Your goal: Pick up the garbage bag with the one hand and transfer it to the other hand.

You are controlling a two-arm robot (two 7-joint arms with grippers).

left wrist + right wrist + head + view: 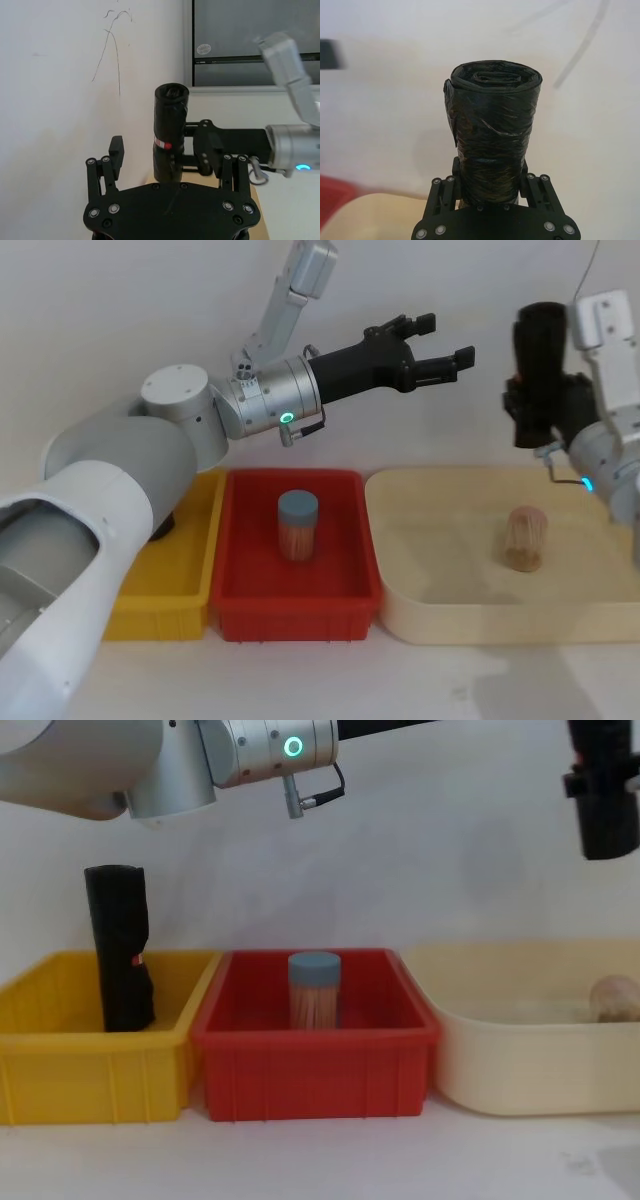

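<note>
You are in the handover step: your right gripper [490,192] is clamping the garbage bag [538,370] by its lower part, holding it upright in the air above the beige tray [440,615]. Your left gripper [440,345] is pointing toward it with fingers apart, not yet touching. Next, I think, you are needing to close the left around the free upper half. The bag is looking black and crinkly, with a white-and-red label [163,144].

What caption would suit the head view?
Right hand holds the garbage bag upright; open left hand reaches toward it.
</note>
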